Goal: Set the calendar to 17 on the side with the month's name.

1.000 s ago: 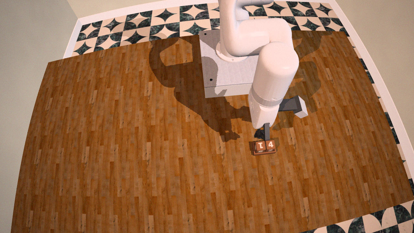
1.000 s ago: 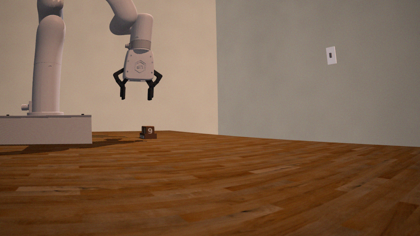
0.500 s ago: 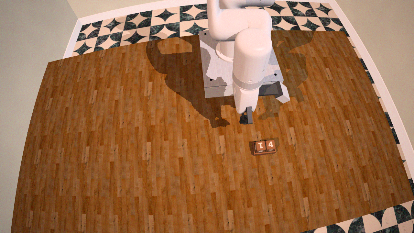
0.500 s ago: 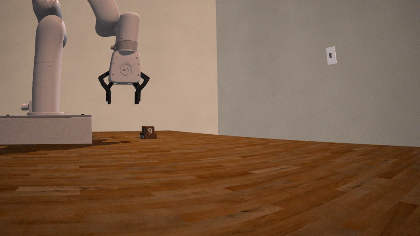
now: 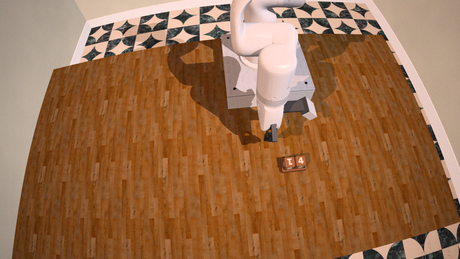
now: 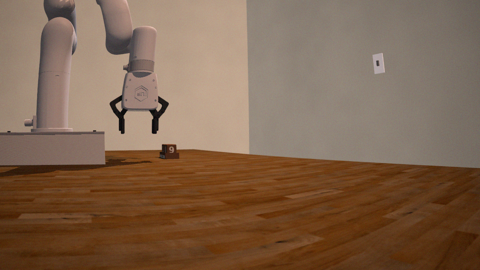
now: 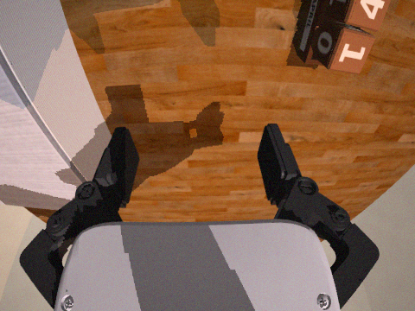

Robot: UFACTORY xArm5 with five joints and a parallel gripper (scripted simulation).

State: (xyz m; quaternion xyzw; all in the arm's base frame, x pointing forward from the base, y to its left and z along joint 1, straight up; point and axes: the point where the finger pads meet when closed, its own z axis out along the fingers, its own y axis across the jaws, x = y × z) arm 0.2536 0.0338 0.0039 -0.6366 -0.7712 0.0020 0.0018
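The tray [image 5: 294, 171] [image 6: 173, 156] [image 7: 307, 38] stands flat on the table, its APRIL side towards the robot base. Two brown cubes stand in it side by side. One cube [image 5: 289, 162] [image 6: 169, 149] [image 7: 352, 53] has a 1 on top, a 0 on the month side and a 9 on its outer end. The other cube [image 5: 300, 161] [image 7: 367, 16] has a 4 on top; its month-side digit is mostly cut off by the wrist view's edge. My gripper [image 5: 270, 139] [image 6: 137, 130] [image 7: 197, 140] is open and empty, above the table, to the base side of the tray.
The metal base block [image 5: 241, 100] [image 6: 50, 149] [image 7: 39, 86] of the arm stands behind the gripper. The wooden table [image 5: 144, 160] [image 6: 234, 208] carries the arm's shadow between base and tray. Walls stand beyond the table.
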